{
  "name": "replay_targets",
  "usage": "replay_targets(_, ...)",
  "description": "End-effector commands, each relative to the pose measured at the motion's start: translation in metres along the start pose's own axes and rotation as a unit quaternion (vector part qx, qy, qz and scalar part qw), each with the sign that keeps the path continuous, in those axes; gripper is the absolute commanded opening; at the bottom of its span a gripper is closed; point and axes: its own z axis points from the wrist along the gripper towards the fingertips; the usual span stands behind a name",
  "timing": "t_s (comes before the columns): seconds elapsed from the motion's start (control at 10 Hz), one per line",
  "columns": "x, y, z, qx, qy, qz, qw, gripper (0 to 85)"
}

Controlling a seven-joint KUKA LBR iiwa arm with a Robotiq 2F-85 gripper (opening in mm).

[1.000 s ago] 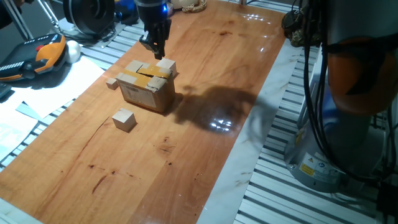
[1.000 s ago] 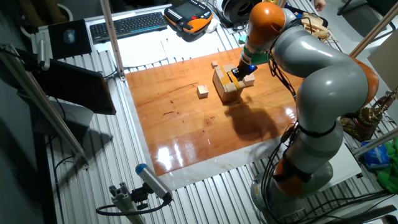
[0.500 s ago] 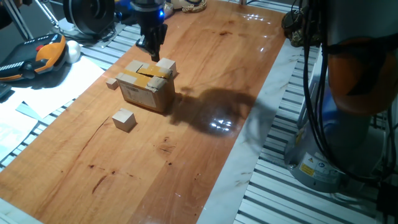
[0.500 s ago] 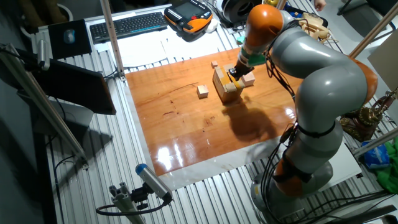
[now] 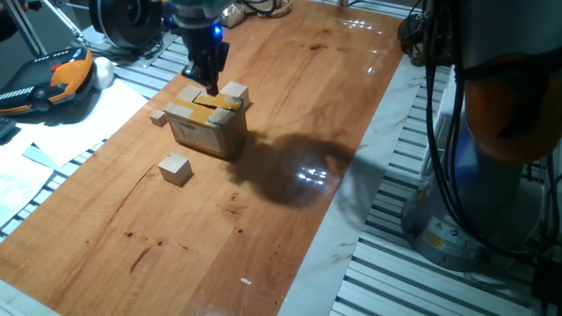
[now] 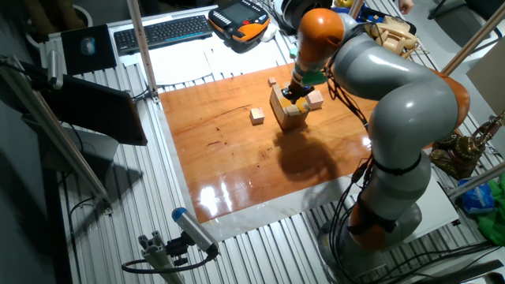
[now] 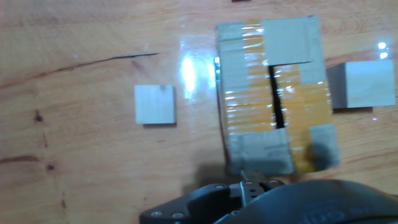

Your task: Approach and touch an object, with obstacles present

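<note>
Three wooden cubes sit around the cardboard box [image 5: 208, 125] at upper left of the table [image 5: 290, 211]. Target cube [image 5: 176, 168] lies just below-left of the box, untouched. Gripper [image 5: 207, 81] hovers above the box's top edge; fingers are fully shut, holding nothing.

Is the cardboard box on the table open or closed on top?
Closed. In the hand view the cardboard box has its top flaps folded flat and held by yellow tape, with only a thin dark slit between them.
</note>
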Motion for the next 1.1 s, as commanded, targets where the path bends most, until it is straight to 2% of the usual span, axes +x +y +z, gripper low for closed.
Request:
replay_targets(0.0,0.002,0.005,0.002,-0.004,0.0,0.005,1.0,0.0)
replay_targets(0.2,0.005,0.014,0.01,-0.005,-0.001,0.001,1.0,0.0)
replay_targets(0.4,0.011,0.025,0.018,0.019,-0.006,-0.005,0.9998,0.0)
replay_targets(0.6,0.017,0.032,0.021,0.03,-0.004,0.003,0.9995,0.0)
replay_targets(0.9,0.014,0.032,0.024,0.026,-0.001,0.003,0.9996,0.0)
replay_targets(1.0,0.015,0.032,0.024,0.027,-0.006,-0.002,0.9996,0.0)
